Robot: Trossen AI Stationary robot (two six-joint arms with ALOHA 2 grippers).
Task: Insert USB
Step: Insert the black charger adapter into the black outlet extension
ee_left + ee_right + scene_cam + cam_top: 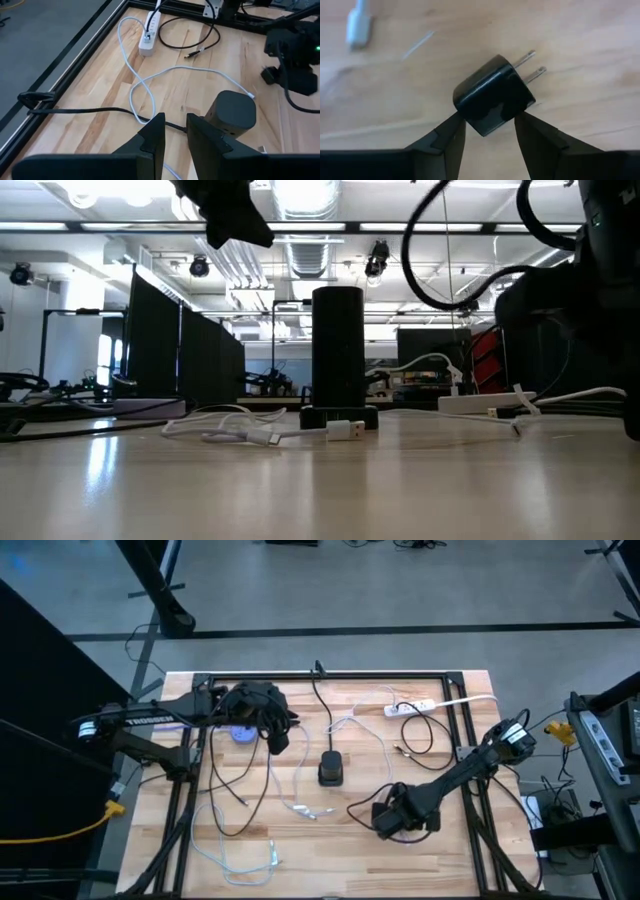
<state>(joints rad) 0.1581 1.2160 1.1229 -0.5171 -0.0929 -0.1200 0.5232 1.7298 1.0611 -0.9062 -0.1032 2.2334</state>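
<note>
The right gripper (487, 131) sits low over the front-right of the wooden table (450, 850), its fingers set either side of a black two-prong wall charger (494, 95) and appearing to touch its sides; whether the charger is clamped cannot be told. The left gripper (175, 134) hovers above the table's back-left, jaws nearly closed with a narrow gap and nothing between them. A white USB cable (305, 808) lies near the table's middle, its plug (347, 429) beside a dark upright cylindrical hub (330, 769), with a white power strip (412, 707) toward the back edge.

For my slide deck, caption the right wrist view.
Right gripper closing around a black wall charger on the wooden table.
</note>
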